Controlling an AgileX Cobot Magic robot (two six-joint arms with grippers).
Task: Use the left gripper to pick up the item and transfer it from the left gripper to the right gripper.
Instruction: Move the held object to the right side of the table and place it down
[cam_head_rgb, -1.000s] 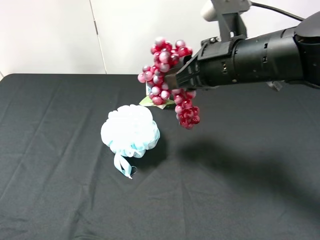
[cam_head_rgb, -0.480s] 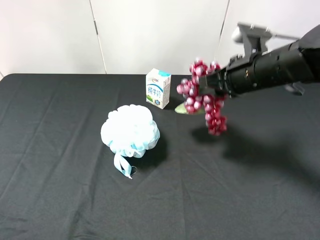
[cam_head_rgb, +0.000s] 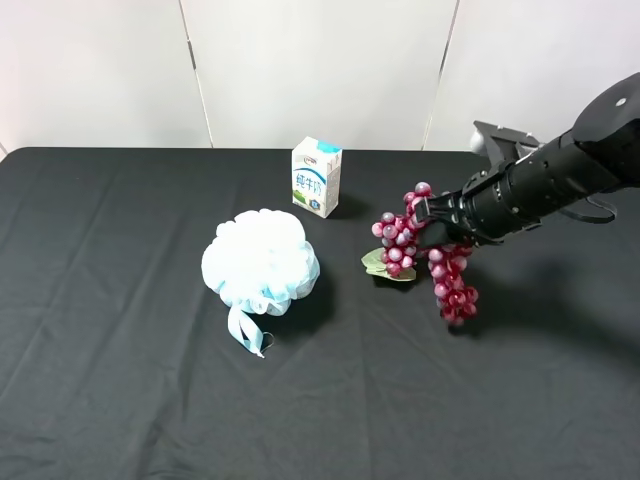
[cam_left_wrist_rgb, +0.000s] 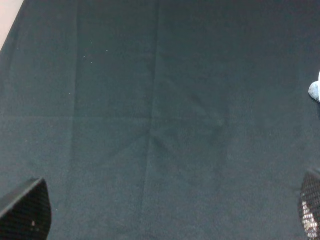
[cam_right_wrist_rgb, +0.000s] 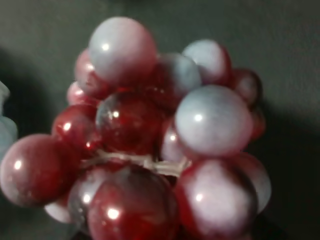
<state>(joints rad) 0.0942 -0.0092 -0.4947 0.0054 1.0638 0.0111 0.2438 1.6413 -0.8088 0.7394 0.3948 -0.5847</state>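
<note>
The item, a bunch of dark-red and pinkish fake grapes (cam_head_rgb: 420, 245), hangs from my right gripper (cam_head_rgb: 440, 215), which is shut on its upper part. The bunch is low over the black table, right of the middle. Its green leaf (cam_head_rgb: 385, 265) seems to touch the cloth and its tail droops toward the front. The right wrist view is filled with the grapes (cam_right_wrist_rgb: 150, 135) close up. My left gripper (cam_left_wrist_rgb: 168, 210) is open and empty over bare black cloth. Only its two fingertips (cam_left_wrist_rgb: 25, 212) show. The left arm is out of the high view.
A pale-blue mesh pouf (cam_head_rgb: 261, 260) lies left of the grapes. A white-and-blue milk carton (cam_head_rgb: 316, 177) stands behind, near the table's far edge. The table is covered with black cloth (cam_head_rgb: 120, 380). A bit of the pouf (cam_left_wrist_rgb: 315, 90) shows in the left wrist view.
My right gripper has carried the grapes to the right and down, from high in front of the carton to just over the table. The carton is now in plain view.
</note>
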